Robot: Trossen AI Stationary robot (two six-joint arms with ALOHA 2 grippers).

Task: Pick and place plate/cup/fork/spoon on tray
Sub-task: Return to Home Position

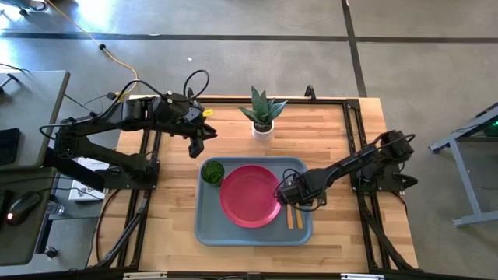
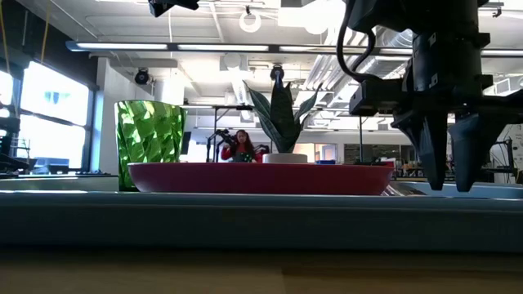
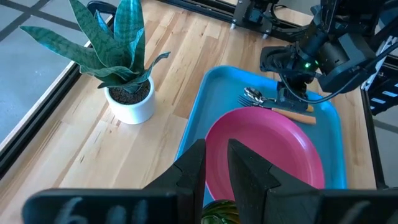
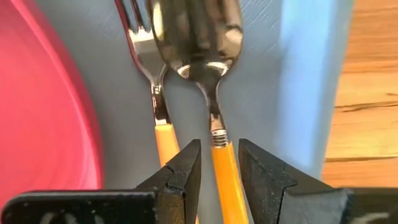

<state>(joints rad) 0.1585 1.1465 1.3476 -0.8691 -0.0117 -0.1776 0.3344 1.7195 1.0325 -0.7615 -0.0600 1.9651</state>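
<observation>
From my seat, nearest the front edge lies the tray [image 1: 204, 230], my landmark. On it the plate [image 1: 249, 196] sits in the middle, with the fork [image 4: 155, 106] and spoon [image 4: 208, 74] side by side between the plate and the tray's right rim, handles toward the front. My right gripper [image 4: 216, 165] is low over them, its fingers [image 4: 261, 177] a little apart with the spoon's handle in the gap; I see no contact. The cup [image 1: 212, 172] stands in the tray's far left corner, just beside the plate. My left gripper [image 3: 216, 168] hovers beyond that corner, jaws slightly apart on nothing. A potted plant [image 1: 263, 113] stands farther back, past the tray's far rim.
</observation>
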